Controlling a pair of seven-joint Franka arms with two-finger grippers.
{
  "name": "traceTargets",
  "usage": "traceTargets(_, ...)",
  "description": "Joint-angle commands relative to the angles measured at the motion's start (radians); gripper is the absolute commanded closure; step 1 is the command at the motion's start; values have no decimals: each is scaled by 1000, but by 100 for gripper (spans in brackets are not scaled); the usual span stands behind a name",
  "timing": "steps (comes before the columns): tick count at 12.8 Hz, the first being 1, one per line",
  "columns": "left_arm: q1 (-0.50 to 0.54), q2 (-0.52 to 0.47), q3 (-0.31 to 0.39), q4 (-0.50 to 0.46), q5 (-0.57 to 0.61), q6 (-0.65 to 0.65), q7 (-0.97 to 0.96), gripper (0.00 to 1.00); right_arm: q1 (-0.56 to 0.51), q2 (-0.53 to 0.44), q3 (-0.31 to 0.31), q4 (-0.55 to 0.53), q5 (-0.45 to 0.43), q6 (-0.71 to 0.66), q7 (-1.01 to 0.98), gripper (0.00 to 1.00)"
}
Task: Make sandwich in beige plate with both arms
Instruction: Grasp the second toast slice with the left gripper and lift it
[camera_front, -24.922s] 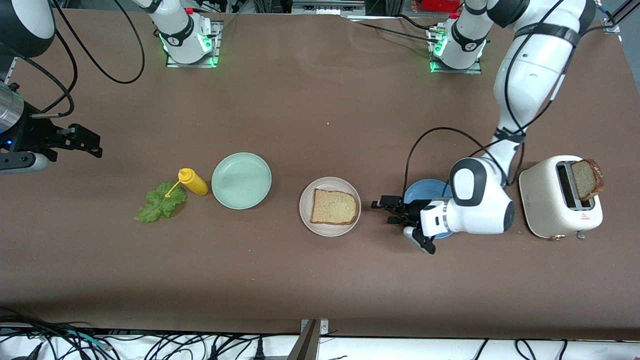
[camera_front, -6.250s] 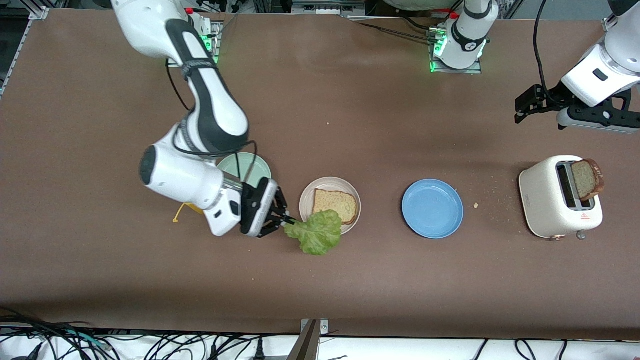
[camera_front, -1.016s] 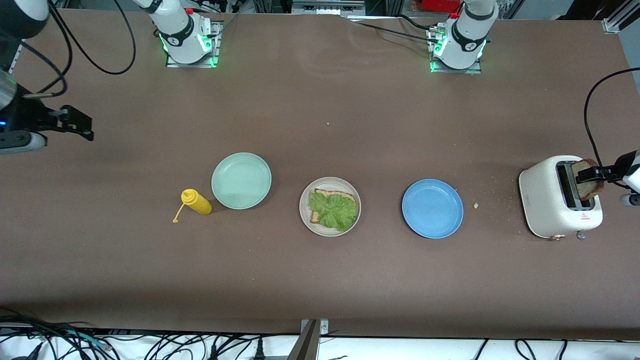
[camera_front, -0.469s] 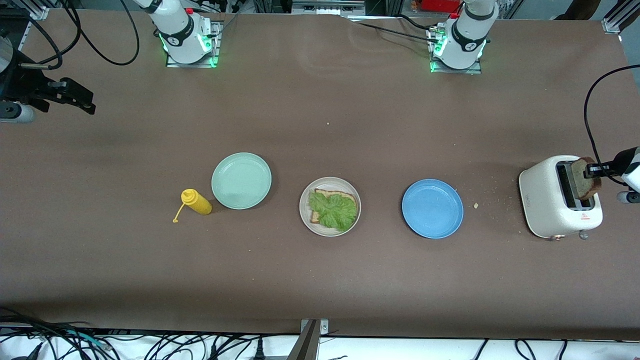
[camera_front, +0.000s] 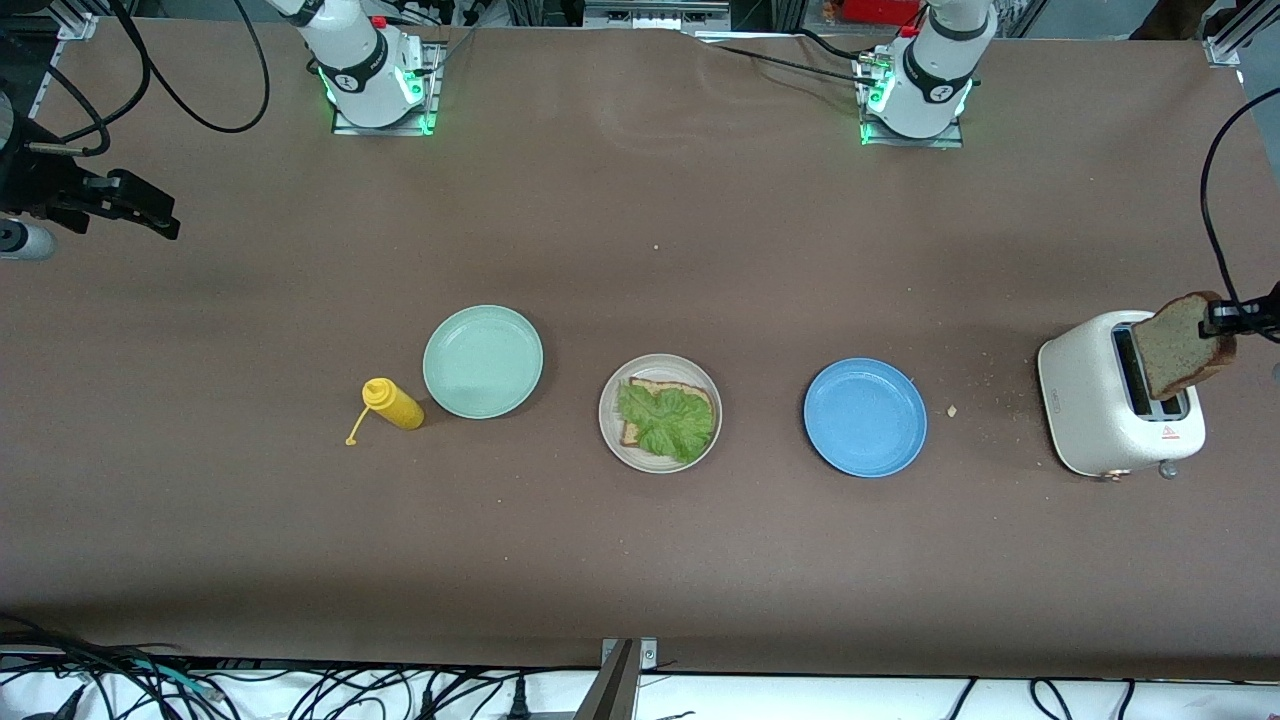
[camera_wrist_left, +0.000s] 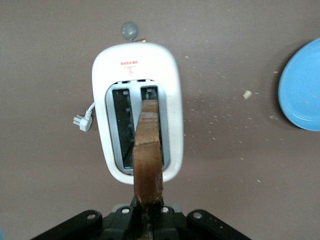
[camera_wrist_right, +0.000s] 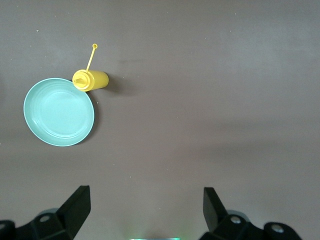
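Note:
The beige plate (camera_front: 659, 412) holds a bread slice (camera_front: 692, 391) with a green lettuce leaf (camera_front: 665, 421) on it. My left gripper (camera_front: 1222, 318) is shut on a second, toasted bread slice (camera_front: 1182, 345) and holds it over the white toaster (camera_front: 1100, 410). In the left wrist view the slice (camera_wrist_left: 148, 152) stands on edge above the toaster's slots (camera_wrist_left: 131, 122), its end between the fingers (camera_wrist_left: 148, 220). My right gripper (camera_front: 150, 210) is open and empty, up over the table edge at the right arm's end; it also shows in the right wrist view (camera_wrist_right: 145, 205).
A mint-green plate (camera_front: 483, 361) and a yellow squeeze bottle (camera_front: 392, 403) sit toward the right arm's end. A blue plate (camera_front: 865, 417) lies between the beige plate and the toaster, with crumbs (camera_front: 952, 410) beside it.
My left gripper has lifted the toast up out of the toaster slot. My right gripper has drifted slightly toward the bases.

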Motion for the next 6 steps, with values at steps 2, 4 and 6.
traceTargets(2, 0, -2, -105, 105, 18, -122, 17, 100, -5, 2, 3, -4, -29, 40, -20, 0)
traceTargets(4, 0, -2, -174, 105, 18, -125, 6, 100, -3, 0, 4, -4, -27, 42, -17, 0)
traceTargets(6, -1, 0, -252, 105, 15, -125, -32, 100, -3, 0, 4, 5, -27, 45, -15, 0)
